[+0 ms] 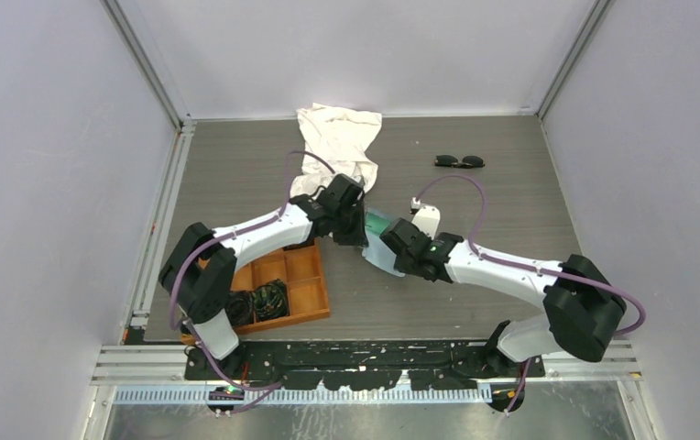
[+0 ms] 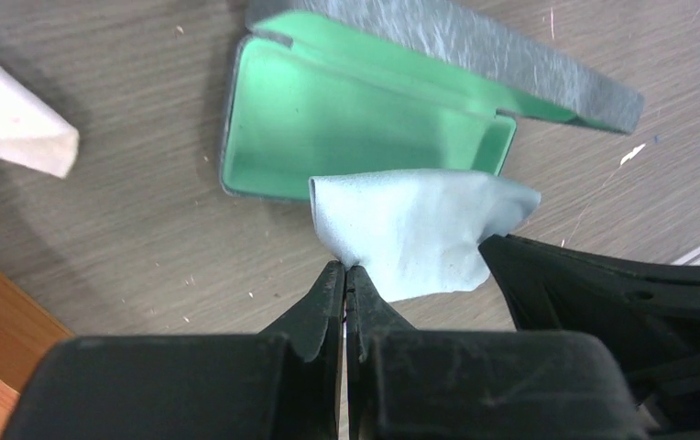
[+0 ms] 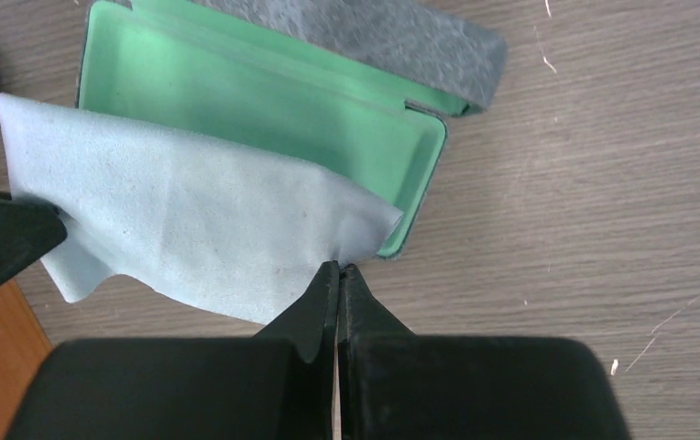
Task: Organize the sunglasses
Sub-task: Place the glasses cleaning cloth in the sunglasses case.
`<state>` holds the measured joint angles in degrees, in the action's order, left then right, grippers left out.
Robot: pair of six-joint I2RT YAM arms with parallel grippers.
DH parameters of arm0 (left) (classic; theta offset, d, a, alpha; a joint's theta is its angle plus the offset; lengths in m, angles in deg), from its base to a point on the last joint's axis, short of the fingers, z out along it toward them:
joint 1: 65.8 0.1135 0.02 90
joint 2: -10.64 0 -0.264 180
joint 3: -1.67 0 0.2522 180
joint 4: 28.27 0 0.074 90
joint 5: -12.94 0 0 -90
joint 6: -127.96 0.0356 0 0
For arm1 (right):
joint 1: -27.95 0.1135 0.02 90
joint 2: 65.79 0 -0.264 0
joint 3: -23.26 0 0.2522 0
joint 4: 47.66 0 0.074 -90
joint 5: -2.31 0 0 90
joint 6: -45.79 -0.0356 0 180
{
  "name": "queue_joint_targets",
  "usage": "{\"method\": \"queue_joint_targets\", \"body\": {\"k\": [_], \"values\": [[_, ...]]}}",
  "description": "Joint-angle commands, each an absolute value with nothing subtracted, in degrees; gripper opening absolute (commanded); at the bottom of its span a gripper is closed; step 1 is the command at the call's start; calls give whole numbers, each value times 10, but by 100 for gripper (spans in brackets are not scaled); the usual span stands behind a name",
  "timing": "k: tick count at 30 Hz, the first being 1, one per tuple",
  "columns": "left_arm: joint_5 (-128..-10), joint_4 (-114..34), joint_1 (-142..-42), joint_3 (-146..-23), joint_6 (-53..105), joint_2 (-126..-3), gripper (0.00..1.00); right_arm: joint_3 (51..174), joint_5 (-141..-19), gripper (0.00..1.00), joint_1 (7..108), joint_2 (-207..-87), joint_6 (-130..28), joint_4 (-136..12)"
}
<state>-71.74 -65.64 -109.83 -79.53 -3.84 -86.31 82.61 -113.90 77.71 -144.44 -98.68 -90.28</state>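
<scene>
Left hand pinched tight on one corner of a blue cloth. Right hand pinched tight on another corner of the same blue cloth. Blue cloth held up between them, just over an open case with a green inside. Sunglasses flat on the bench, far back on the right, well apart from the case. White cloth crumpled at the back, near the middle. Wooden tray at the near left, with black coils in it.
</scene>
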Motion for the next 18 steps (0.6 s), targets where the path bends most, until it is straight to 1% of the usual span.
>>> {"method": "queue_joint_targets", "body": {"k": [1, 7, 11, 18], "values": [[-681, -660, -1070, -830, -12, -892, 0, 867, -1183, 1, 771, -1474, -970, -889], [-666, -664, -1052, -862, 10, -928, 0, 891, -1184, 1, 750, -1513, -958, -889], [-685, -696, -1051, -901, 30, -959, 0, 906, -1188, 0, 743, -1533, -950, -897], [-696, -701, -1051, -930, 45, -994, 0, 916, -1182, 0, 729, -1565, -938, -891]]}}
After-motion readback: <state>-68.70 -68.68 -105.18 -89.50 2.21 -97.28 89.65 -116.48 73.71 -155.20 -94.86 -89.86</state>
